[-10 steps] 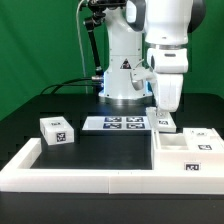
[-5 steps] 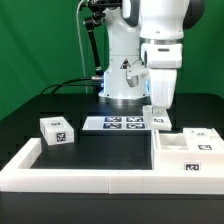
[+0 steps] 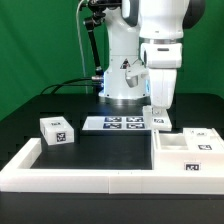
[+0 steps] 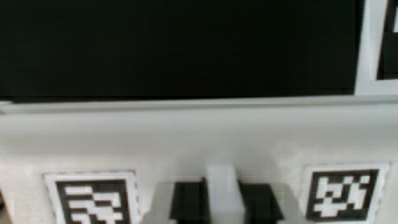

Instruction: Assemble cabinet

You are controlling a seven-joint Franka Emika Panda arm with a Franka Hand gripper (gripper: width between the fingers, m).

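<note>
End effector [image 4: 222, 198] hangs low over small tagged block [image 3: 160, 120], just beside cabinet body [image 3: 188, 150] at the exterior view's right. Fingers are narrow with a white ridge between them. Clamped on it, though wrist view is blurred.

Risk: a thin, off-centre hold lets the block twist or drop, and a sideways move knocks the cabinet body.

Second block [image 3: 57, 130] sits well apart on desk [image 3: 100, 150].
</note>
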